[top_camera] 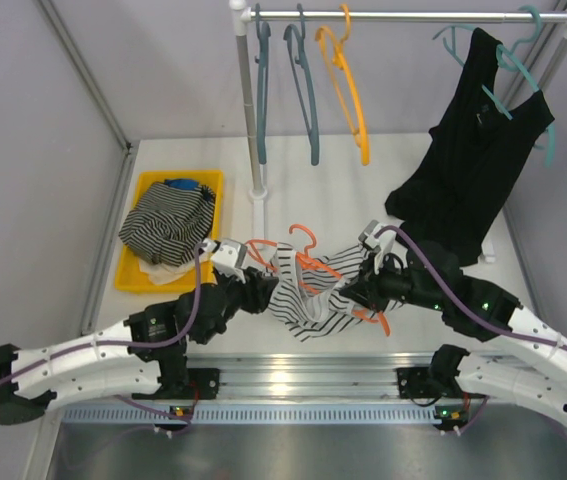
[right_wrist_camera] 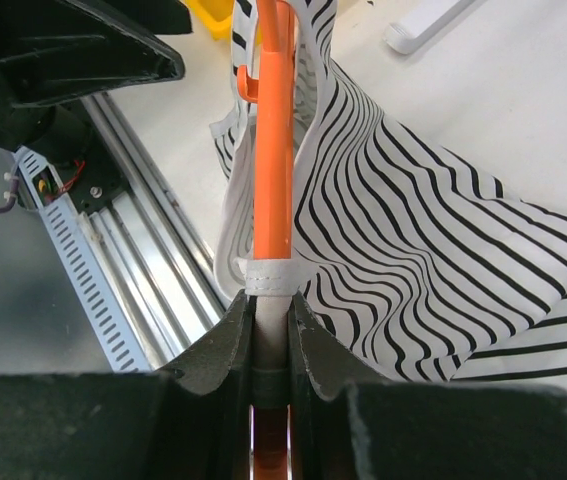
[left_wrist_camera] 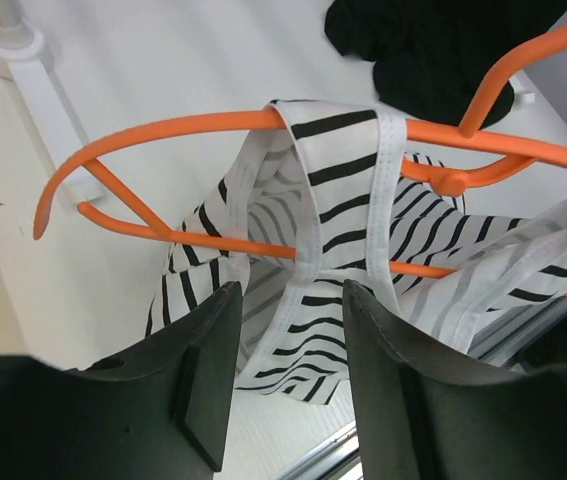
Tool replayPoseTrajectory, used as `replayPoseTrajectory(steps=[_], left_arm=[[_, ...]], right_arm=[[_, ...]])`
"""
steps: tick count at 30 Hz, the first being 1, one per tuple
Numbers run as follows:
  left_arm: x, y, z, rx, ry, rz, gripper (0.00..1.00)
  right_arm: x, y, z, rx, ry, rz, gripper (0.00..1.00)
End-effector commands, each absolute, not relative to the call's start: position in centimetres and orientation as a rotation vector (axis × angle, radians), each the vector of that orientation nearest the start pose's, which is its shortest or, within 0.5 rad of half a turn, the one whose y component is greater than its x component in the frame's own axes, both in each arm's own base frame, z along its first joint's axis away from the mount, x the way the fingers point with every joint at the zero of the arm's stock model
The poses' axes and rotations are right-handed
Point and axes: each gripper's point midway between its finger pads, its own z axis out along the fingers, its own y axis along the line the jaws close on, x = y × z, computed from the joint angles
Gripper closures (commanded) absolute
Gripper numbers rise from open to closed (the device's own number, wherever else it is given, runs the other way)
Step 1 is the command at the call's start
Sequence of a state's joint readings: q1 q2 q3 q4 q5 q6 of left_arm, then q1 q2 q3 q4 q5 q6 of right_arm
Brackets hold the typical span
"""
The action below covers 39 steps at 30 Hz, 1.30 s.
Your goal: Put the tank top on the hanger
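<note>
The hanger (top_camera: 308, 262) sits between the two arms near the front of the worktop (top_camera: 303, 190), with the tank top (top_camera: 308, 300) draped on it. The right jaws are clamped on one end of the hanger's bar. In the right wrist view the orange bar runs straight out from between them, a white-edged strap (right_wrist_camera: 266, 276) wraps the bar just at their tips, and striped fabric spreads out to the right of the bar. The left jaws stand apart at the tank top's left side. The left wrist view shows fabric hanging in and beyond the gap, and I cannot tell whether either jaw touches it. In that view another strap lies looped over the hanger's upper arm and the body hangs across the lower bar. A yellow tray (top_camera: 153, 178) at the left holds a striped garment (top_camera: 168, 225). On the rail (top_camera: 413, 15) at the back hang teal hangers (top_camera: 308, 110), an amber hanger (top_camera: 353, 110) and a black top (top_camera: 473, 170)
</note>
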State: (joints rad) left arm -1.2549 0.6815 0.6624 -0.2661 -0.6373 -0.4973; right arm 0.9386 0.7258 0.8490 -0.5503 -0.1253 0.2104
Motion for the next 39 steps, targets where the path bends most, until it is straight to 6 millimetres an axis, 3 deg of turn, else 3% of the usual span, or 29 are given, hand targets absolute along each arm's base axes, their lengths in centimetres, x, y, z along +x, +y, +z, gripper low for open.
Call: replayPoseTrajectory(steps=[1, 6, 15, 22, 25, 27, 30, 31, 33, 34, 37, 39], left_arm=[[16.9, -24.3, 24.4, 0.237, 1.792, -0.815, 0.5], [17.9, -24.5, 24.5, 0.241, 1.747, -0.923, 0.48], [17.1, -26.0, 24.9, 0.329, 1.66, -1.1, 0.48], [17.7, -26.4, 24.0, 0.334, 1.679, -1.098, 0.61], [17.8, -26.4, 24.1, 0.33, 1.674, -1.098, 0.72], [17.9, -26.3, 24.4, 0.33, 1.671, -1.094, 0.86], [17.8, -26.0, 26.1, 0.336, 1.655, -1.087, 1.0], [18.0, -25.8, 27.6, 0.327, 1.631, -1.074, 1.0], [18.1, -25.2, 28.5, 0.322, 1.634, -1.045, 1.0], [18.3, -24.8, 30.5, 0.3, 1.602, -1.035, 1.0], [18.4, -23.9, 33.5, 0.279, 1.569, -1.006, 1.0], [19.1, -23.5, 33.5, 0.266, 1.61, -0.949, 1.0]], right_arm=[[13.2, 23.8, 27.9, -0.794, 1.808, 0.907, 1.0], [13.1, 23.6, 27.8, -0.789, 1.812, 0.909, 1.0], [13.1, 23.7, 27.5, -0.787, 1.812, 0.912, 1.0], [13.0, 23.6, 27.9, -0.785, 1.799, 0.915, 1.0], [12.9, 23.5, 28.1, -0.783, 1.79, 0.92, 1.0], [12.9, 23.3, 28.3, -0.774, 1.784, 0.917, 1.0], [12.9, 23.1, 28.3, -0.772, 1.786, 0.912, 1.0], [12.8, 23.0, 28.3, -0.772, 1.787, 0.911, 1.0], [12.8, 22.9, 28.3, -0.772, 1.784, 0.91, 1.0], [12.8, 22.8, 28.3, -0.774, 1.786, 0.908, 1.0], [12.7, 22.6, 28.1, -0.771, 1.789, 0.902, 1.0], [12.7, 22.5, 28.3, -0.767, 1.781, 0.904, 1.0]])
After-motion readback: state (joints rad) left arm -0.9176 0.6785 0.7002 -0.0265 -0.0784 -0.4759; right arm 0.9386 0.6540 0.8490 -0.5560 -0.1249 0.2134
